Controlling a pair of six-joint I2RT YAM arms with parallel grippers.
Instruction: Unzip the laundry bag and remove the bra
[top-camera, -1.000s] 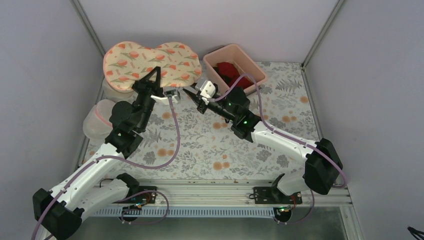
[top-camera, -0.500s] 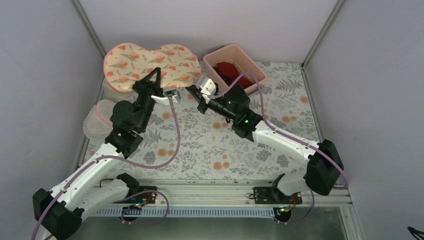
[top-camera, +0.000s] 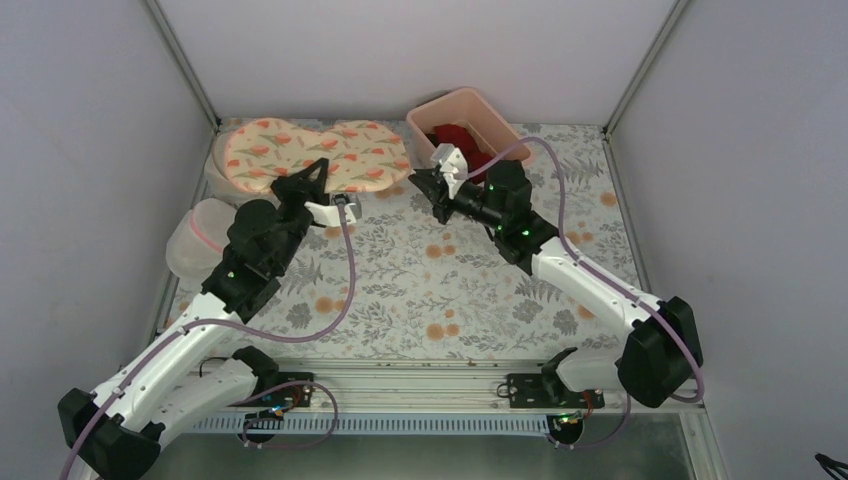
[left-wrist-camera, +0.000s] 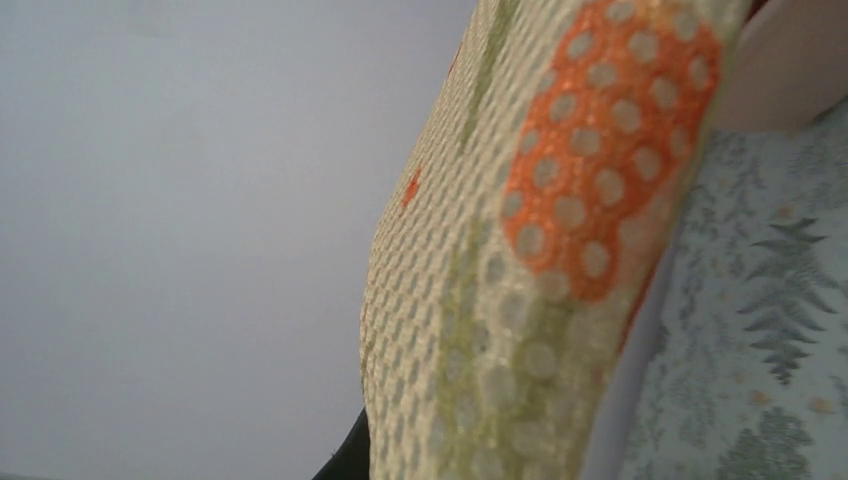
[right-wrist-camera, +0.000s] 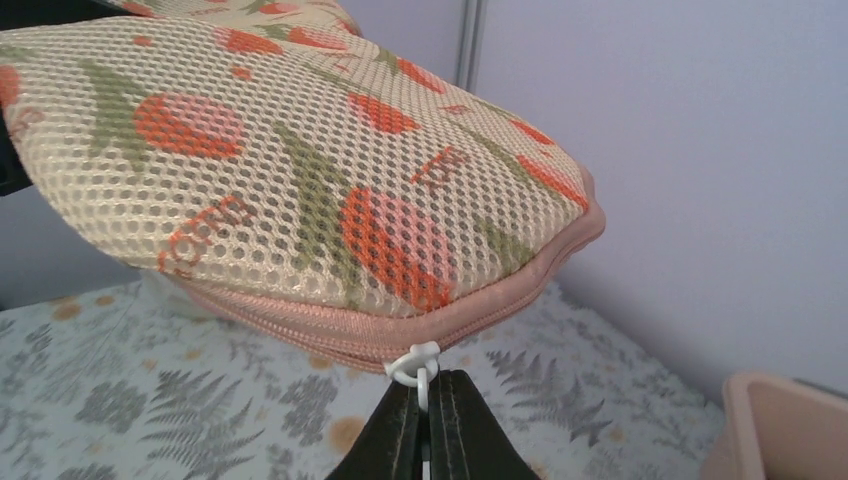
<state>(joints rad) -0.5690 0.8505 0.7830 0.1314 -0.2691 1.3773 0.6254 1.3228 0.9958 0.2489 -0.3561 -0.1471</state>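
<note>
Within the last second the right gripper (right-wrist-camera: 428, 405), pinched shut on the white zip pull (right-wrist-camera: 417, 357), has swung toward the pink tub (top-camera: 480, 108), while the left gripper (top-camera: 318, 170) seems clamped on the laundry bag (top-camera: 300, 150), now lower at the bench's (top-camera: 420, 290) far left, so unzipping is probably just starting and the bra is unseen.

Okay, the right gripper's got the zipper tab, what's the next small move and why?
Probably draw the right gripper, shut on the white zipper pull, sideways along the pink zip trim. The zip on the laundry bag looks closed here, and the left gripper appears to brace the bag's edge.
</note>
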